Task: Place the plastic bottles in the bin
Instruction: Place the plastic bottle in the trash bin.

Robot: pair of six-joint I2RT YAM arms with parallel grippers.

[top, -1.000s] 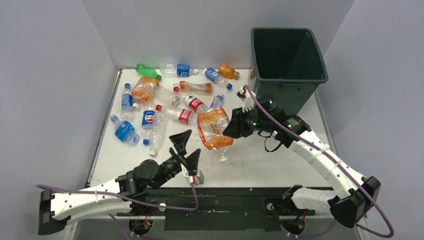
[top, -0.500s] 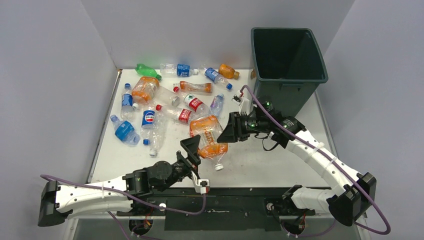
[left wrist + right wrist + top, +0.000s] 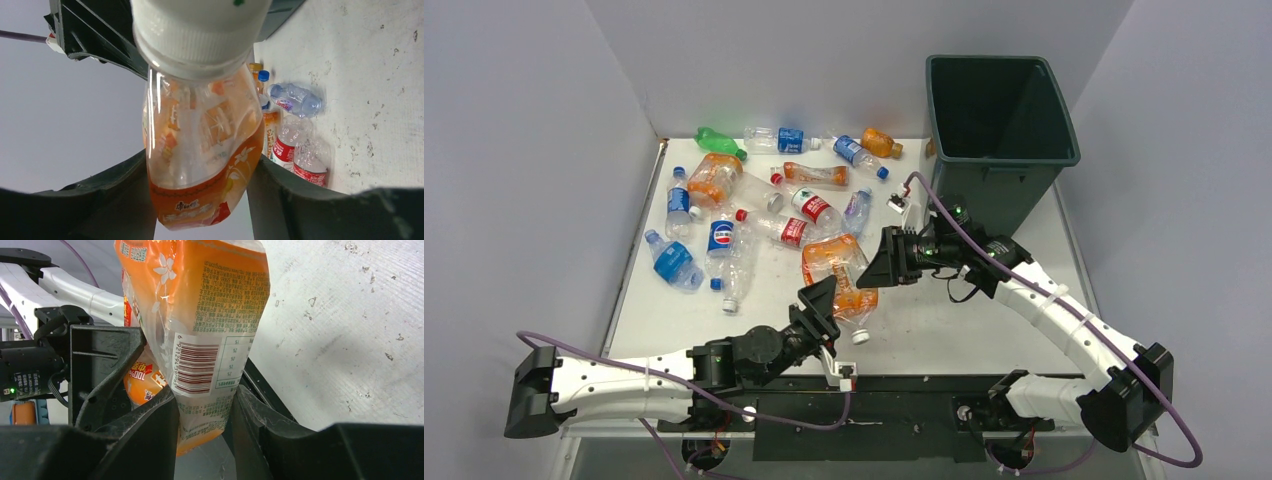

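**Item 1: orange-labelled bottle (image 3: 837, 272).** Clear, crumpled plastic with a white cap (image 3: 860, 337) that points toward my bases. It sits over the middle of the table (image 3: 964, 325), between my two claws. It is outside the bin (image 3: 1014, 195) and well apart from it.

**Item 2: my right claw (image 3: 871, 268).** It is clenched on the side of the bottle, about midway along its body. In the right wrist view both fingers (image 3: 145, 440) pinch the label just below its barcode panel.

**Item 3: my left claw (image 3: 827, 303).** One finger sits on each side of the bottle's body. In the left wrist view the fingers (image 3: 100, 200) appear to touch the orange label on both sides, with the cap looming close to the lens. I cannot tell whether they truly squeeze it.

**Item 4: bin.** Dark green, upright, flared rim. It stands at the far right of the table, just behind my right claw. Its inside is too dark to read.

**Item 5: other bottles (image 3: 754, 205).** They lie scattered on the far left part of the table. A green one (image 3: 719, 140) is at the far edge and a blue one (image 3: 674, 262) is near the left edge. Several clear ones carry red or blue labels, and a few are orange.
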